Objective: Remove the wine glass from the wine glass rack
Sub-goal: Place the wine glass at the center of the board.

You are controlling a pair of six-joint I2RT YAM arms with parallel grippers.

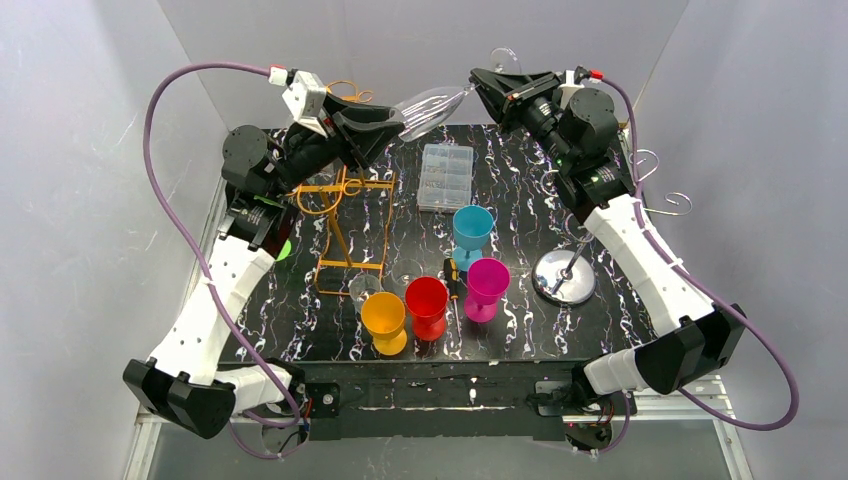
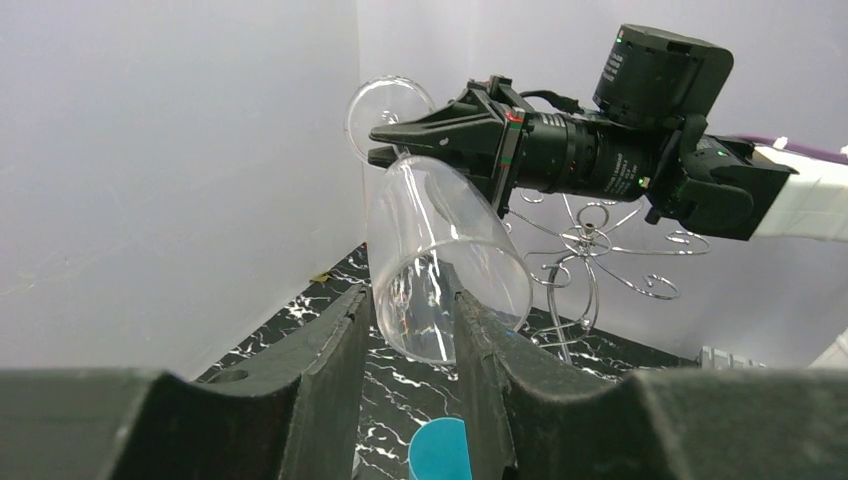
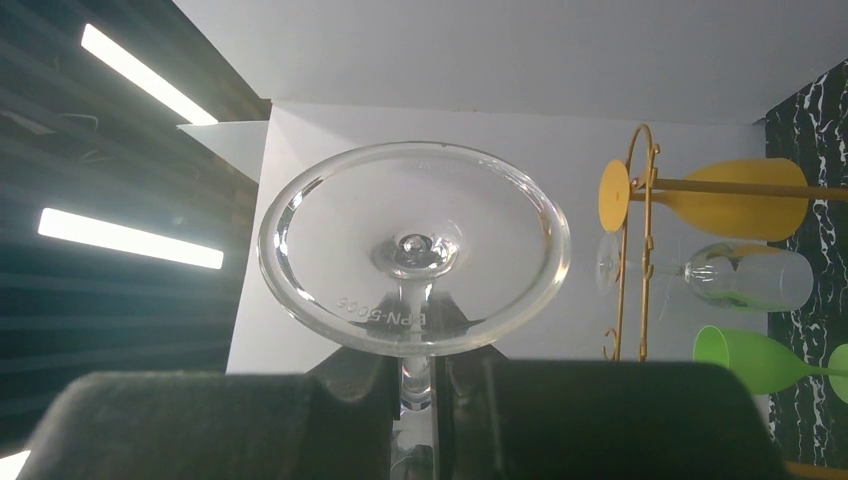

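Note:
A clear wine glass (image 1: 430, 108) hangs in the air at the back of the table, lying almost level between my two grippers. My right gripper (image 1: 476, 82) is shut on its stem just under the round foot (image 3: 415, 260). The left gripper (image 1: 395, 122) meets the bowl's mouth (image 2: 440, 260). Its fingers stand a little apart with the rim in the gap, and the left finger (image 2: 345, 330) lies against the bowl's outer wall. The silver wire wine glass rack (image 1: 566, 272) stands below the right arm with nothing on its hooks.
A gold rack (image 1: 345, 225) at the left carries a yellow glass (image 3: 740, 198) and a clear one (image 3: 745, 278), and a green one (image 3: 750, 358) stands on the table. Orange (image 1: 384, 318), red (image 1: 427, 303), magenta (image 1: 487, 283) and blue (image 1: 472, 228) goblets stand mid-table. A clear parts box (image 1: 447, 177) lies behind them.

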